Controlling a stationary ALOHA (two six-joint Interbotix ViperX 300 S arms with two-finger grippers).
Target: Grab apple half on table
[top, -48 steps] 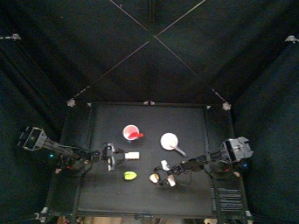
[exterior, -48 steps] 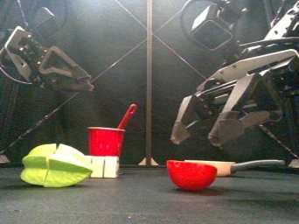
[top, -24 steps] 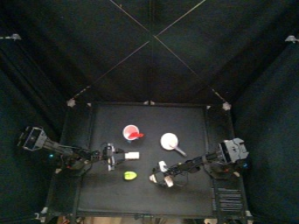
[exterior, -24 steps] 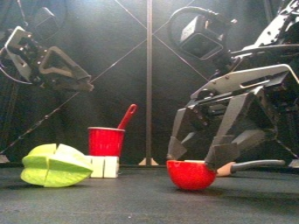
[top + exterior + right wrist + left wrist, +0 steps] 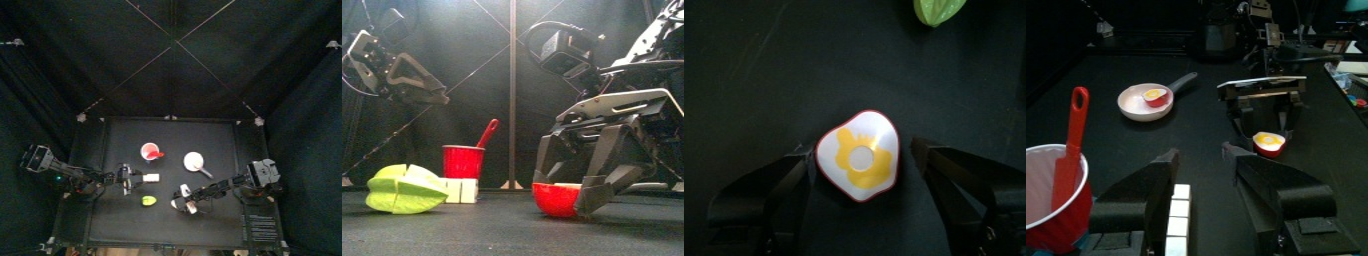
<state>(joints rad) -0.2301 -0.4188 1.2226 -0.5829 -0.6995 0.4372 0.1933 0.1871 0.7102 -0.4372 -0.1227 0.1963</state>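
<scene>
Right wrist view: my right jaws stand spread wide, one on either side of the red-skinned apple half [image 5: 858, 157], which lies cut face up on the tabletop [image 5: 764, 80]. Nothing is gripped yet; closing and lifting remain. My left jaws hang spread, well apart.

The right gripper [image 5: 862, 172] is seen with its two black jaws spread wide apart, rising on either side of a small rounded apple half [image 5: 858, 157] with a thin red skin edge, a pale cream cut face and a yellow patch around a pale core. The piece lies on the matte black table [image 5: 764, 80], between the jaws; contact with either jaw cannot be made out. A bright yellow-green rounded piece [image 5: 938, 10] is cut off by the frame's edge, well apart from the apple half.
</scene>
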